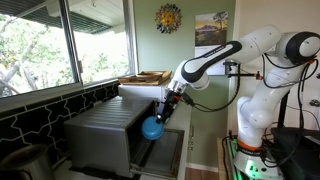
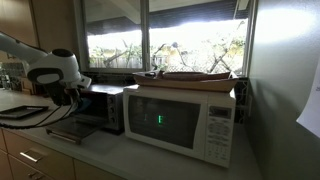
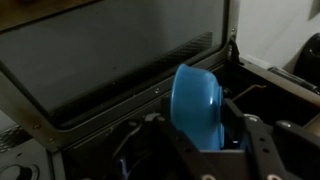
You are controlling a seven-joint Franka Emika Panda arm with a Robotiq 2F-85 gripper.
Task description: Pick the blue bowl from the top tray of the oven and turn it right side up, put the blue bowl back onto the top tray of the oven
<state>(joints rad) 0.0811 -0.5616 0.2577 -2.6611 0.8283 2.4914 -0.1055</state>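
From my station the biggest thing I see is the kitchen counter, a long one running under the window. On it, in an exterior view, stands a white appliance [image 2: 180, 120] with a wooden tray [image 2: 190, 75] on top, and the grey oven [image 2: 100, 108] sits just beside it. In both exterior views my white arm [image 1: 250, 60] reaches across to the front of the oven [image 1: 100, 132]. The oven's door hangs down open below the dark mouth.

The blue bowl [image 1: 151, 128] is off the tray and in the air, just in front of the oven's open face and above the lowered door. It touches nothing but my tool. In the wrist view the blue bowl [image 3: 198, 100] stands tilted on its edge, neither mouth up nor mouth down, with the oven's grey panel [image 3: 100, 70] behind it.

The gripper [image 1: 163, 112] is holding the bowl across its depth, between rim and base. In the wrist view the gripper [image 3: 205, 140] has a dark finger on each side of the blue shell. From the far exterior view the arm hides the bowl, so I cannot see it there.
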